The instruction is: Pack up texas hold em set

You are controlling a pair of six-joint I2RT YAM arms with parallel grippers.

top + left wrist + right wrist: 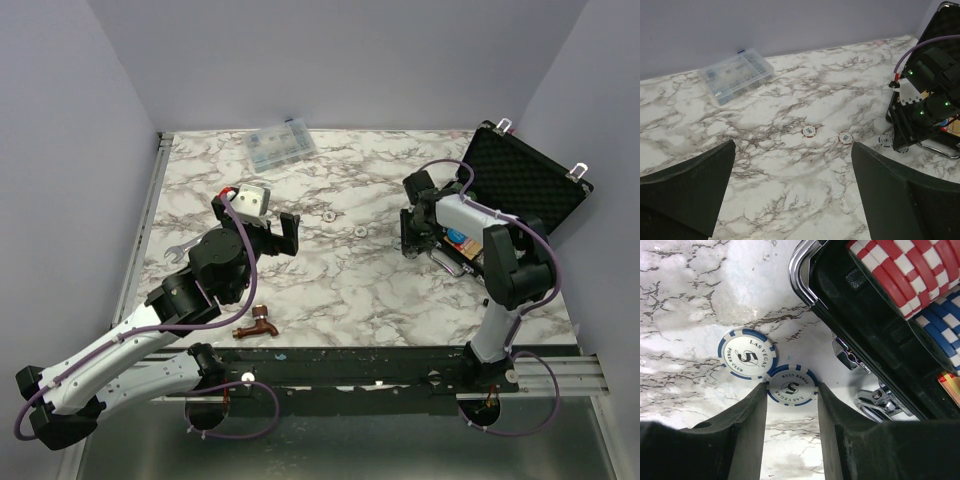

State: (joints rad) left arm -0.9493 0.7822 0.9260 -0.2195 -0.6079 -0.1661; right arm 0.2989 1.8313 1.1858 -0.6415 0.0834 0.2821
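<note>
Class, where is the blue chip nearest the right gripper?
In the right wrist view the blue chip lies on the table between the fingers of the right gripper, touching a second blue chip, beside the open case.

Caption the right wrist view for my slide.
Right gripper straddles a blue-and-white chip on the marble table, a second chip alongside, beside the open case.

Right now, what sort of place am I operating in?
Probably a robot lab test cell: a marble-patterned tabletop boxed in by plain lavender walls, an aluminium mounting rail at the near edge, and staged props like the open poker chip case.
</note>
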